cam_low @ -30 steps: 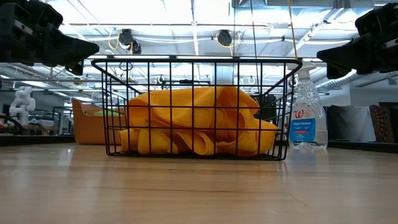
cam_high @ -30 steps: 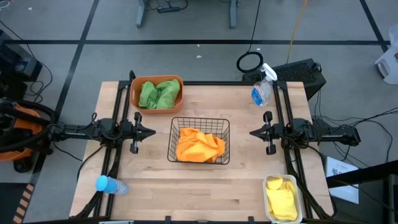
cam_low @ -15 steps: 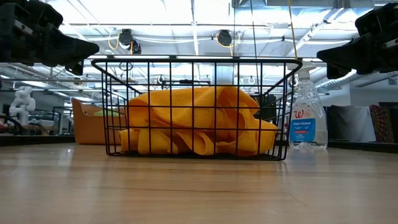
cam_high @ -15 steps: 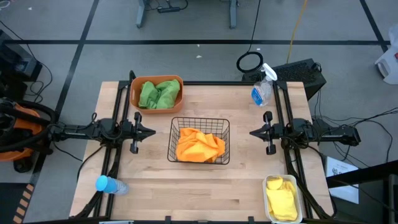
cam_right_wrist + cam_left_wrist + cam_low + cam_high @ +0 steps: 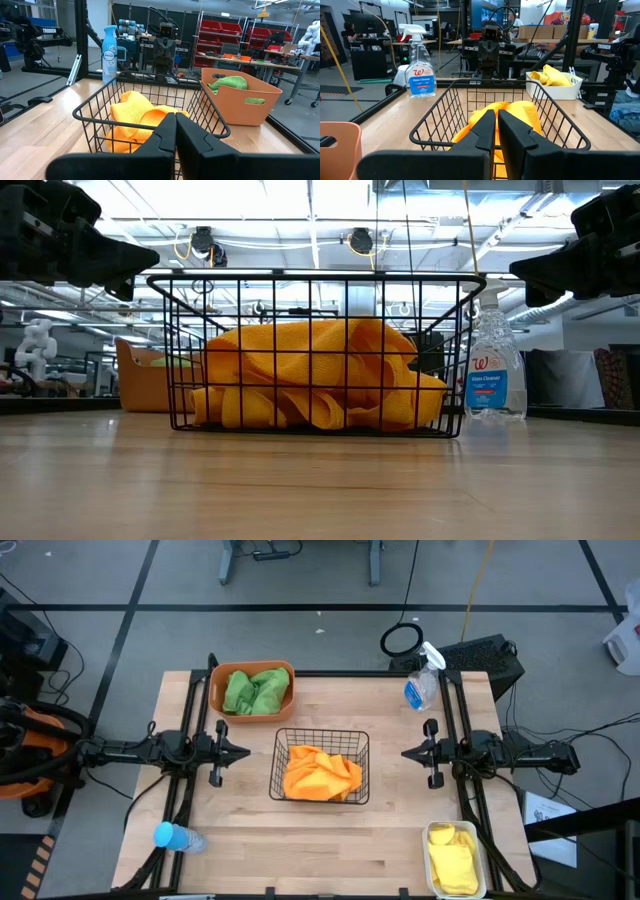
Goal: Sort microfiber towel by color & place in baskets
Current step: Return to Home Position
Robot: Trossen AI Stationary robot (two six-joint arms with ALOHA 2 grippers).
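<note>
Orange towels (image 5: 320,775) lie crumpled in the black wire basket (image 5: 277,755) at the table's middle. Green towels (image 5: 255,690) lie in the orange tub (image 5: 218,692) at the far left. Yellow towels (image 5: 452,862) lie in the white bin (image 5: 434,885) at the near right. My left gripper (image 5: 244,751) is shut and empty, level, left of the wire basket. My right gripper (image 5: 406,753) is shut and empty, level, right of it. Each wrist view looks over shut fingers (image 5: 496,131) (image 5: 175,131) at the basket.
A clear spray bottle (image 5: 421,683) stands at the table's far right corner. A blue-capped bottle (image 5: 176,837) lies at the near left. Bare wood lies in front of the wire basket and between it and each gripper.
</note>
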